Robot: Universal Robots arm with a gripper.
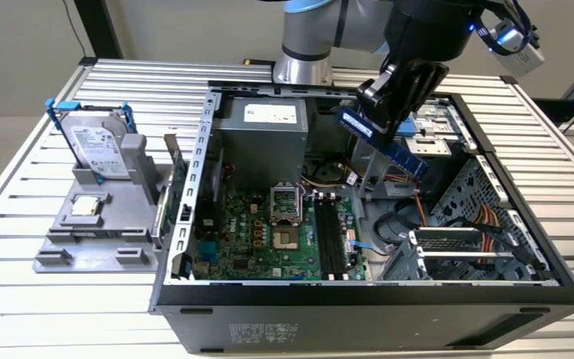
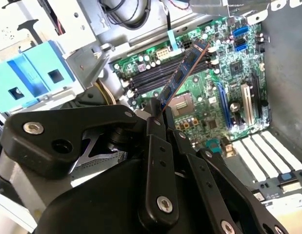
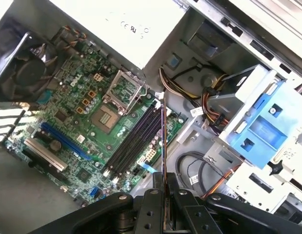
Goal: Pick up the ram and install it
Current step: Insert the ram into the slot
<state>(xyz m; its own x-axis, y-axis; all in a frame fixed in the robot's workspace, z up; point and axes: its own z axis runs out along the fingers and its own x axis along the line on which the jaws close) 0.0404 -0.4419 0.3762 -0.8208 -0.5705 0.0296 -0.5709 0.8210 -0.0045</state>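
A slatted metal table point(image 1: 57, 314) is shown carrying an open computer case point(image 1: 367, 318), whose side panel is removed so that the interior is bounded only by the rim walls. The arm point(image 1: 312, 37) is seen reaching over the far rim. The motherboard point(image 1: 267, 239) is laid flat on the case floor toward the exterior view's left, with a drive cage point(image 1: 466, 247) and loose cables crowding the exterior view's right. A grey fixture point(image 1: 87, 239) on the table outside the case is seen holding a hard drive point(image 1: 98, 146) upright. The gripper point(image 1: 382, 105) is suspended above the case interior, and its fingers point(image 2: 155, 146) are closed on the ram point(image 1: 402, 153) near its middle. The ram is held tilted in the air, clear of the board, with one end pointed down into the case; in both wrist views point(image 2: 185, 70) point(image 3: 164, 141) it is projected from the fingertips toward the long black memory slots point(image 3: 133, 141), and open space is left between it and them. The slots are flanked by the processor socket point(image 3: 106, 117) on one long edge.
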